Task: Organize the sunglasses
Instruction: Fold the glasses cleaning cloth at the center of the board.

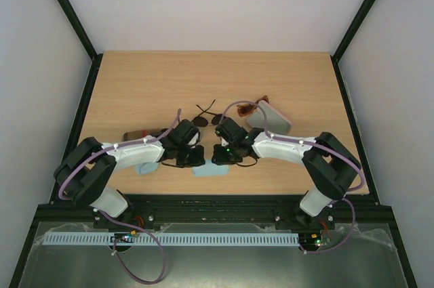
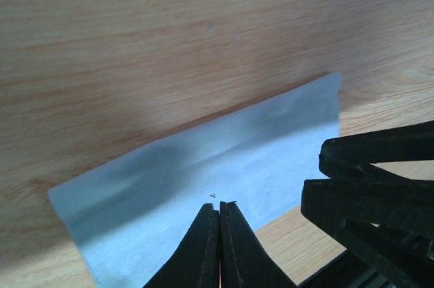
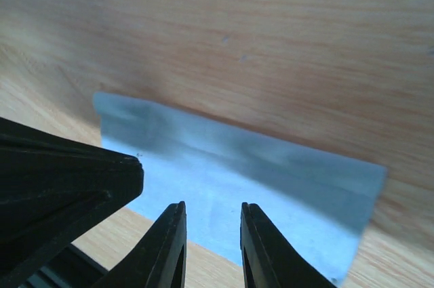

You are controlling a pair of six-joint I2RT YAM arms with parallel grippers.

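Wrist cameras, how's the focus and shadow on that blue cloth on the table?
Left wrist: the blue cloth is fairly sharp, a soft shadow band crossing it; the shut left fingers are crisp. Right wrist: shadow darkens the cloth's far edge; the parted right fingers blur slightly.

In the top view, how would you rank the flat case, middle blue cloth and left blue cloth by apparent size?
Largest: flat case
Then: middle blue cloth
Smallest: left blue cloth
Both cloths are partly covered.
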